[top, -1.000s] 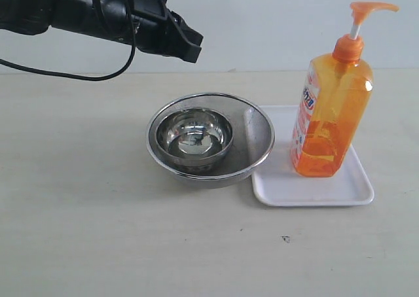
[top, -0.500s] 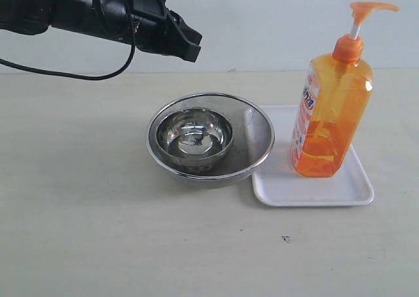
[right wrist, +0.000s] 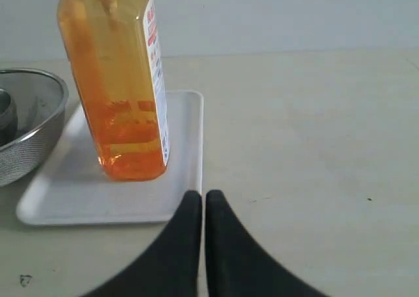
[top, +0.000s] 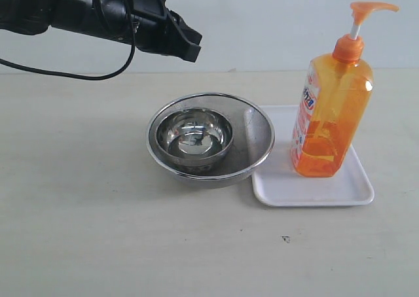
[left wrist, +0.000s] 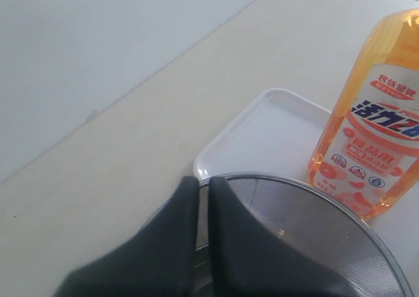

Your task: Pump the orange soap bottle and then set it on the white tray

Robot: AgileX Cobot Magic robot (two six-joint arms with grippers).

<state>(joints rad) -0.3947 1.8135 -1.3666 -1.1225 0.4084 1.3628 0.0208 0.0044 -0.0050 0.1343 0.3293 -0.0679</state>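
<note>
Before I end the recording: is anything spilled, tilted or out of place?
Nothing stands out. The orange soap bottle stands upright on the white tray, no spill shows, and the small steel bowl sits inside the larger bowl.

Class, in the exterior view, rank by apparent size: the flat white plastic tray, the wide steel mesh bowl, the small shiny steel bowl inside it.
1-2. Flat white plastic tray and wide steel mesh bowl: alike in spread, tray partly covered, so unranked.
3. Small shiny steel bowl: clearly smallest.
</note>
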